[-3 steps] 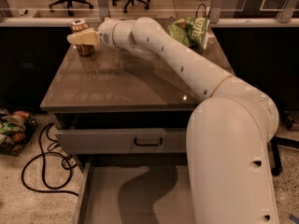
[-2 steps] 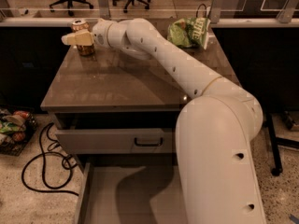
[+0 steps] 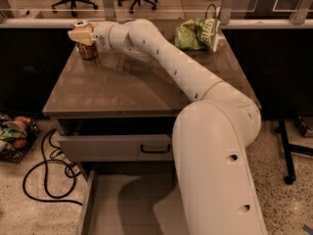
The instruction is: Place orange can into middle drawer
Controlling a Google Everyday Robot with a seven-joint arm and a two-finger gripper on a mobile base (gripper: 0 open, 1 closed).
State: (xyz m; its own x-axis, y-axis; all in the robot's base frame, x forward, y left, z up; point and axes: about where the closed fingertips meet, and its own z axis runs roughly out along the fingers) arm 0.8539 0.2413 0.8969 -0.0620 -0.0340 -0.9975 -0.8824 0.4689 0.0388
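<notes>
The arm rises from the wide white base at lower right, bends at the shoulder, and stretches in a long diagonal across the counter (image 3: pixel 128 84) toward its far left corner. The wrist lies level, low over the top and pointing left. There the gripper (image 3: pixel 80 35) sits on the orange can (image 3: pixel 88 51), its pale fingers (image 3: pixel 78 35) closing around the can's upper body. The silver top shows above them and the brown lower half below. The can stands upright on the counter, close to the far left edge.

A green crisp bag (image 3: pixel 197 33) lies at the far right of the counter, well apart from the can. Below the counter's front, a grey drawer with a black handle (image 3: pixel 155 149) sits slightly open. Beneath it the middle drawer (image 3: pixel 122 205) is pulled far out, its flat floor partly hidden by the arm's base. A black cable (image 3: pixel 43 176) loops on the floor to the left.
</notes>
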